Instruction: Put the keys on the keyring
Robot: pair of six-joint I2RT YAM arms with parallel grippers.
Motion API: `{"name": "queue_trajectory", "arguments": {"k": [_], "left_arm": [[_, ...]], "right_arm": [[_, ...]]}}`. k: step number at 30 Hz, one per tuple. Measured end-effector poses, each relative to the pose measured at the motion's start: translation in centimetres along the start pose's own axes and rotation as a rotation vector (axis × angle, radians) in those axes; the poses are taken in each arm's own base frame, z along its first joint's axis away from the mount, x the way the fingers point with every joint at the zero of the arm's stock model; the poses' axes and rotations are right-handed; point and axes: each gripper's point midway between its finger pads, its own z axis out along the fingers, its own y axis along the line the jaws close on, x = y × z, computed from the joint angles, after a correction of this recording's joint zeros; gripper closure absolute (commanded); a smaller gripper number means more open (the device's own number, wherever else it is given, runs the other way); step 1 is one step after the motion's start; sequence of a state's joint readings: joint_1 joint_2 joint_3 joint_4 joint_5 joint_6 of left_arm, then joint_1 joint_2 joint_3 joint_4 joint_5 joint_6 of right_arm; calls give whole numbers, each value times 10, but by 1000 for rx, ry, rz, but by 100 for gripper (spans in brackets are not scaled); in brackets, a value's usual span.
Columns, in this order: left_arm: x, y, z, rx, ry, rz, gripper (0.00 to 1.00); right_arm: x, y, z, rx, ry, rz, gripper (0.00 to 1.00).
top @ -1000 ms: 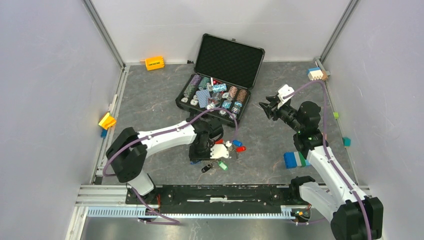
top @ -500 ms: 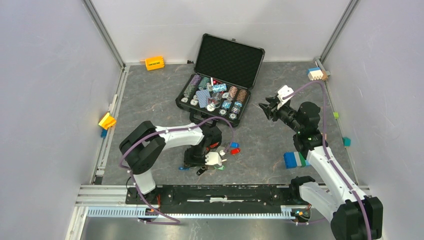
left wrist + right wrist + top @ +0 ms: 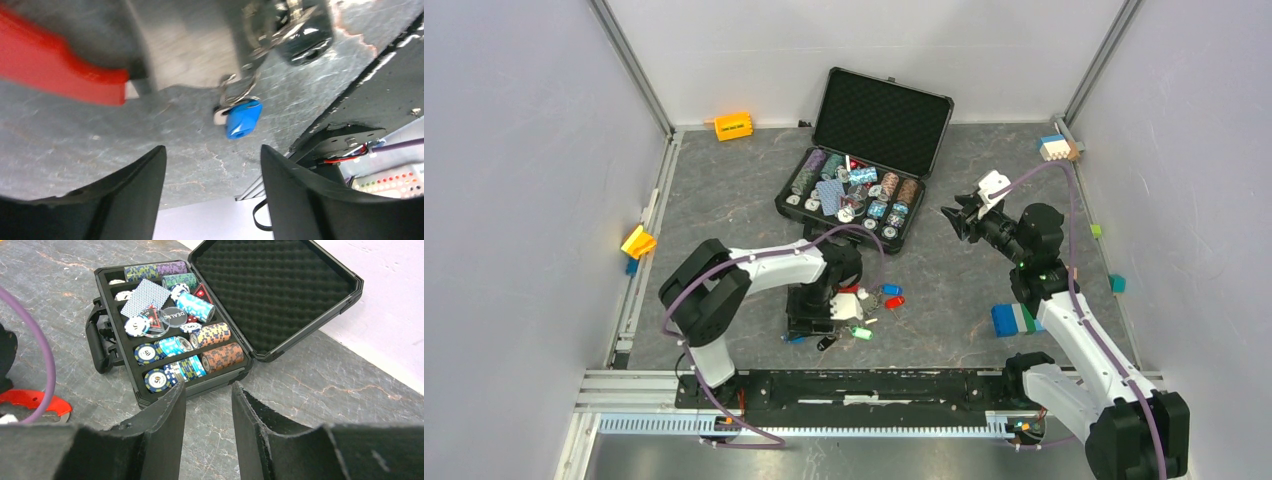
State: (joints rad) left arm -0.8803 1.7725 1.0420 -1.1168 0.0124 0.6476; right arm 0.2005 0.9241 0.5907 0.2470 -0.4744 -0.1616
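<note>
Since the left end effector (image 3: 822,316) sits low over the little pile of keys (image 3: 861,333) near the front of the worktop (image 3: 724,200), jaws spread and nothing between them, I'd call this the release step, with the blue key just let go. On the wrist cam a blue-capped key (image 3: 243,117) lies flat just past the fingertips with a thin metal loop at its head. The keyring (image 3: 60,75), its red fob anyway, is off to one side and apart from it. Can't tell if that loop is the keyring's own ring, it's too blurry. The right end effector (image 3: 207,390) hangs in the air, jaws partly apart and holding nothing, facing the poker chip case (image 3: 882,118). Next move, I reckon, is to lift clear of the blue cap and leave it lying. It's tiny and flat.
</note>
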Motion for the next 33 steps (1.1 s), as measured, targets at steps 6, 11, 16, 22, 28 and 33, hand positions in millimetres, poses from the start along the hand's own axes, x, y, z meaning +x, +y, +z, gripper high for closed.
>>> {"name": "queue_trajectory", "arguments": {"k": [6,11,16,22,28,33], "left_arm": [[4,27,-30,-93,-122,-94,0],[8,59,-73,-239,-349,-210,0],[17,96,-120,-397,-629,-355,0],[46,131,-166,-617,-924,-586,0],[85,148,-205,-768,-1146,-809,0],[117,150,-232,-856,-1278,-947,0]], "right_arm": [[2,0,-1,0,12,-4,48],[0,-5,-2,12,31,-30,23],[7,-13,-2,45,75,-47,2],[8,-26,-1,88,128,-73,2],[12,-31,-3,120,148,-73,2],[25,-33,-6,143,175,-59,2]]}}
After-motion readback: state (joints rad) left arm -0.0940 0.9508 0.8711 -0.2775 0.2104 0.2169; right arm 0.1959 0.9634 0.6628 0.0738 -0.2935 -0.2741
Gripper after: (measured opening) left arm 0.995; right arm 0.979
